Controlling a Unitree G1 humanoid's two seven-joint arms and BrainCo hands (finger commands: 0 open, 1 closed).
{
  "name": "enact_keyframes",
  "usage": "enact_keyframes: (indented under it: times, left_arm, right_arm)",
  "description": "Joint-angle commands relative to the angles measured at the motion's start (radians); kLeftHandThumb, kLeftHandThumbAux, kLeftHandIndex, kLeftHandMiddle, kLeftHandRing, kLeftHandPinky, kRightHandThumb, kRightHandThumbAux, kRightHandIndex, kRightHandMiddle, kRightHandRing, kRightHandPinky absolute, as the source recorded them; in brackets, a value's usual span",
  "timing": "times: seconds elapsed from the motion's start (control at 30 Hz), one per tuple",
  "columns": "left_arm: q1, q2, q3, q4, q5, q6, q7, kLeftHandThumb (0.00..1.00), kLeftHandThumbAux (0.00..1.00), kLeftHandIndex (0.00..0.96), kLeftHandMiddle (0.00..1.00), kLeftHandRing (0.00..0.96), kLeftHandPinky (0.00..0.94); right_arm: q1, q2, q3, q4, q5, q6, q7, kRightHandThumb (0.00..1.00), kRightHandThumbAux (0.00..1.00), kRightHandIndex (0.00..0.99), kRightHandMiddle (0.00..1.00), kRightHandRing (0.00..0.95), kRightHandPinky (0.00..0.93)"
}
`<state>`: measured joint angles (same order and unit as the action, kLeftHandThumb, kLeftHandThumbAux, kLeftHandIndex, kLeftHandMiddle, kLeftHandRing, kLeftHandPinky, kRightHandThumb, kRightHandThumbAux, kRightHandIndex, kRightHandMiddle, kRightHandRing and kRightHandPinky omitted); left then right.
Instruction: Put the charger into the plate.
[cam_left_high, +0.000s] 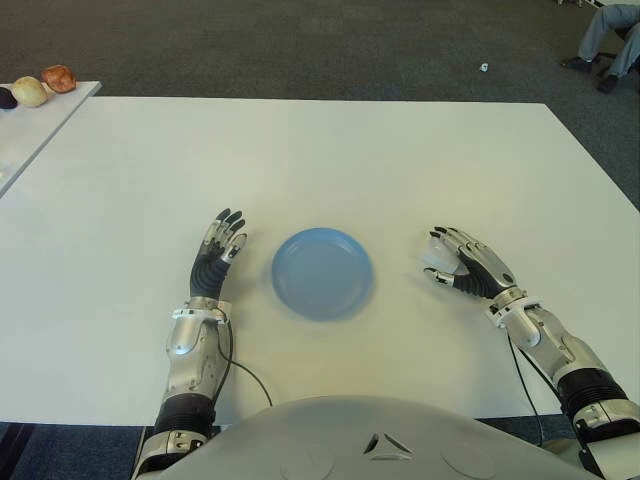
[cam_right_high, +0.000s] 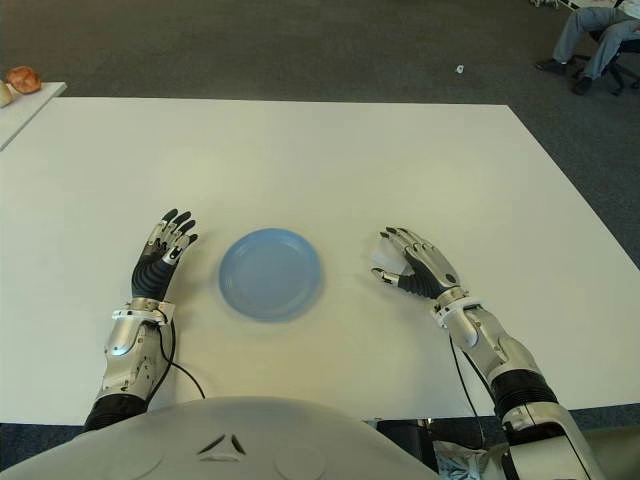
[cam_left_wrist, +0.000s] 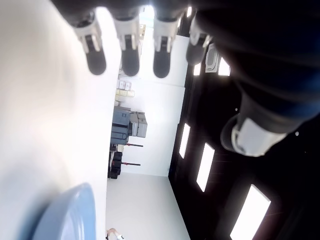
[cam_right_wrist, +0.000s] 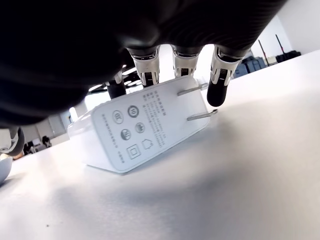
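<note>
**Left eye view: right hand cupped over the charger, plate bare in the middle**

The white table (cam_left_high: 320, 150) fills most of the scene, with dark carpet (cam_left_high: 300, 45) beyond its far edge. A second white table (cam_left_high: 40, 125) stands just off the far left corner, and three rounded objects (cam_left_high: 35, 88) sit at its end; what they are cannot be told. At the far right, on the carpet, a person's legs (cam_left_high: 610, 40) show.

The blue plate (cam_left_high: 322, 273) lies on the table between the two hands, nothing on it.

The right hand (cam_left_high: 466, 263) is to the right of the plate, palm down, fingers bent over the white charger (cam_right_wrist: 145, 130). In the right wrist view the charger lies on the table, tilted with one edge lifted, its printed face and two metal prongs (cam_right_wrist: 197, 102) in sight. Fingertips (cam_right_wrist: 218, 90) reach down along its far side, one of them beside the prongs. The fingers arch over the charger rather than clamp it; whether they press on it cannot be told.

The left hand (cam_left_high: 215, 255) shows to the left of the plate, fingers stretched out straight and slightly apart, holding nothing. Its wrist view shows the plate's rim (cam_left_wrist: 70, 210) near by.
</note>
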<state>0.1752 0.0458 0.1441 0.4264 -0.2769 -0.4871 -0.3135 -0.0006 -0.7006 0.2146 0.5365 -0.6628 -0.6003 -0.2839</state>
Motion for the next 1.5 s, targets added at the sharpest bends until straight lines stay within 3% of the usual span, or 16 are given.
enact_keyframes:
  times: [0.03, 0.33, 0.5, 0.77, 1.17, 1.5]
  left_arm:
    - [0.089, -0.010, 0.010, 0.160, -0.006, 0.120, -0.010, 0.000, 0.576, 0.078, 0.124, 0.115, 0.141]
    - [0.084, -0.004, 0.008, 0.170, 0.001, 0.116, -0.010, 0.000, 0.570, 0.077, 0.122, 0.113, 0.144]
    - [0.079, -0.003, 0.008, 0.177, 0.000, 0.126, -0.008, 0.000, 0.564, 0.086, 0.129, 0.118, 0.148]
    - [0.071, -0.002, 0.013, 0.192, -0.007, 0.127, -0.011, 0.000, 0.565, 0.082, 0.127, 0.118, 0.142]
    - [0.061, -0.004, 0.016, 0.214, -0.001, 0.105, -0.013, 0.000, 0.579, 0.081, 0.130, 0.119, 0.140]
    - [0.059, -0.004, 0.017, 0.222, -0.004, 0.098, -0.018, 0.000, 0.574, 0.085, 0.131, 0.121, 0.150]
  right_arm:
    - [0.003, -0.002, 0.009, -0.010, -0.004, -0.022, 0.000, 0.207, 0.261, 0.000, 0.000, 0.000, 0.000]
    - [0.032, 0.004, -0.010, -0.089, -0.035, 0.019, -0.046, 0.201, 0.242, 0.000, 0.000, 0.000, 0.000]
    - [0.056, 0.048, -0.041, -0.149, -0.017, 0.066, -0.085, 0.215, 0.200, 0.000, 0.000, 0.000, 0.000]
    - [0.069, 0.097, -0.074, -0.222, 0.022, 0.111, -0.072, 0.247, 0.158, 0.000, 0.000, 0.000, 0.000]
    - [0.092, 0.130, -0.075, -0.342, -0.079, 0.235, -0.087, 0.261, 0.139, 0.000, 0.000, 0.000, 0.000]
    - [0.107, 0.131, -0.063, -0.363, -0.149, 0.259, -0.132, 0.273, 0.156, 0.000, 0.000, 0.000, 0.000]
